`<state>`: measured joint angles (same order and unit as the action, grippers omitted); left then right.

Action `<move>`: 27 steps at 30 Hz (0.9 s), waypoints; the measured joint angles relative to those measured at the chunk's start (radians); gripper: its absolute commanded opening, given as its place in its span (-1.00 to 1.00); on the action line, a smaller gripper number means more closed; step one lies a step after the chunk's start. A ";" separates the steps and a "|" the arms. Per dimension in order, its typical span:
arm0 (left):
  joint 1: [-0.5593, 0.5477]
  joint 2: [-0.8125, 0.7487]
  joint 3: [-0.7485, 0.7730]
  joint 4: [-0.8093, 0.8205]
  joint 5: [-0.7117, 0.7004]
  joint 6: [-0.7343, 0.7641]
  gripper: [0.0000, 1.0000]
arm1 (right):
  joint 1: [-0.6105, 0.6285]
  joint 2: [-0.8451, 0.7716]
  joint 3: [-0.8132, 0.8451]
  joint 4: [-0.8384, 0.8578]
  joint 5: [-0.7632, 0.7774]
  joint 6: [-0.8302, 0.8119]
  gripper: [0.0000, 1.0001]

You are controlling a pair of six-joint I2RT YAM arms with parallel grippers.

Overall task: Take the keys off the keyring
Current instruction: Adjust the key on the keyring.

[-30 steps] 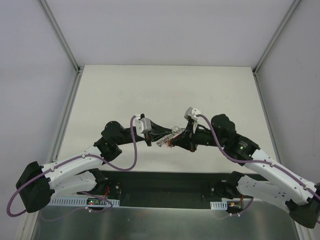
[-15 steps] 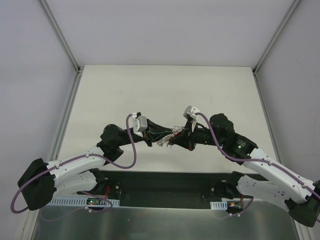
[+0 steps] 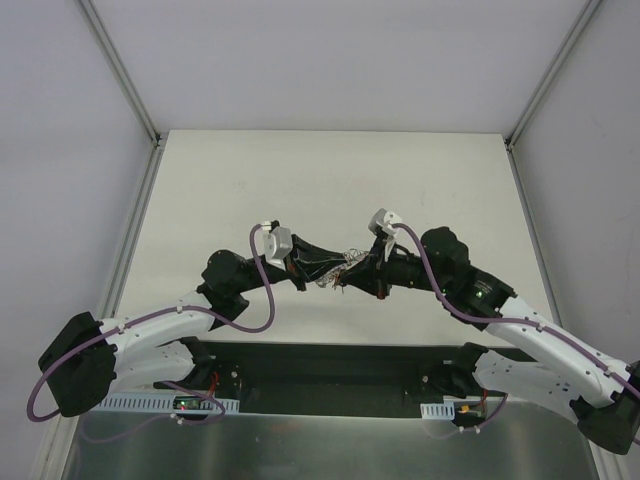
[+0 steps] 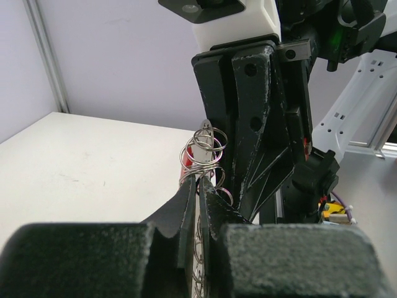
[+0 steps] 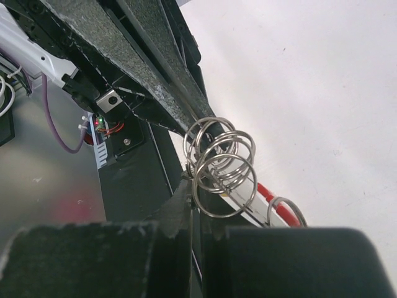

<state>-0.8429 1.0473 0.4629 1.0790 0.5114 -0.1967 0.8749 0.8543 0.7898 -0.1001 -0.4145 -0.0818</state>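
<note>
Both grippers meet above the table's near middle. A tangle of several thin silvery wire rings, the keyring [image 3: 343, 265], hangs between them. My left gripper [image 4: 200, 180] is shut on the rings [image 4: 205, 149], with the right gripper's black fingers [image 4: 260, 124] just behind them. My right gripper [image 5: 197, 186] is shut on the same cluster [image 5: 220, 164], which carries a red plastic piece [image 5: 273, 198] and a pale tag [image 5: 248, 186]. The left gripper's fingers [image 5: 155, 56] cross overhead in the right wrist view. The keys are hidden; I can make out none among the rings.
The white table [image 3: 330, 180] lies below, walled by pale panels with metal rails [image 3: 135, 250] at left and right. A black base strip [image 3: 330, 370] with both arm mounts runs along the near edge.
Both grippers stay shut on the ring tangle. The left gripper has risen a little, the right gripper has shifted slightly farther up the table, and the tangle looks more bunched.
</note>
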 measured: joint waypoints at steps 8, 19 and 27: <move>0.000 -0.004 -0.002 -0.003 -0.055 0.001 -1.00 | 0.000 -0.008 -0.016 0.045 0.004 0.019 -0.98; -0.002 -0.016 -0.009 -0.006 -0.093 -0.006 -1.00 | 0.000 0.000 -0.023 0.075 0.012 0.030 -0.98; 0.000 -0.006 -0.011 0.030 -0.089 -0.077 -1.00 | 0.000 0.005 -0.023 0.080 0.037 0.029 -0.98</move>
<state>-0.8433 1.0416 0.4515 1.1091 0.4225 -0.2733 0.8749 0.8589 0.7673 -0.0200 -0.3775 -0.0525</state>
